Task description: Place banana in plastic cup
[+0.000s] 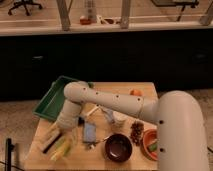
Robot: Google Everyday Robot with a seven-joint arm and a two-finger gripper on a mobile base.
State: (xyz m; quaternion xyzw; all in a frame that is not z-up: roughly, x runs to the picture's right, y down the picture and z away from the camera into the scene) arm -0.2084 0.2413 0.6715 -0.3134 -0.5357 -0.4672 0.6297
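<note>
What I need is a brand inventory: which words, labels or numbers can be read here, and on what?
No text can be read.
The blue-grey packet may carry print, but it is too blurred to read.
The hand hangs just above the banana; no legible mark shows on either.
</note>
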